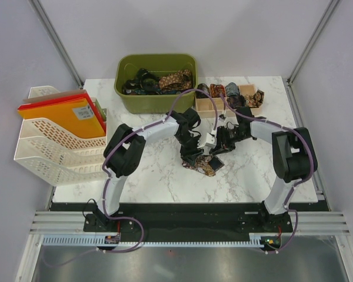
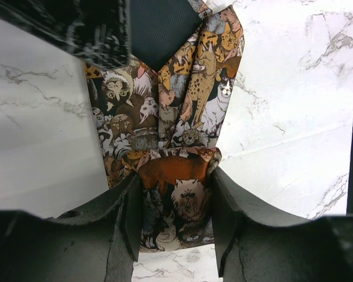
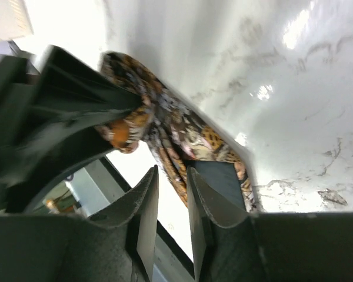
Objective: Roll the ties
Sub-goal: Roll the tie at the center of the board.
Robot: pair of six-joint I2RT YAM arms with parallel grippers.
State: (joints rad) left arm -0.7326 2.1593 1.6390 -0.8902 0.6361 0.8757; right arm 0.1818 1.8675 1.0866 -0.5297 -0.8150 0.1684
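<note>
Just to the left of the green bin [image 1: 153, 104], the white tray stack [image 1: 47, 147] stands with orange folders [image 1: 62, 111] on top. In the bin itself, a heap of loose ties [image 1: 165, 79].

Now in front of the bin, out on the marble worktop [image 1: 153, 176], both arms meet over one tie [image 1: 205, 166], a brown-and-gold cat print. The left pincer [image 2: 175, 176] is down on it, about half spread. The folded end fills the space between its fingers [image 2: 132, 217] and touches both inner faces, so that's a grip. The rest of the tie runs away from it, flat on the marble.

The right pincer [image 3: 172, 173] comes in from the other side, its jaws only a narrow slit apart. An edge of the tie runs towards the gap at their tips, but I can't tell whether it's pinched or merely behind them.

Right of the bin, just beside it, a beige box [image 1: 207, 106] holds rolled ties [image 1: 232, 93].
</note>
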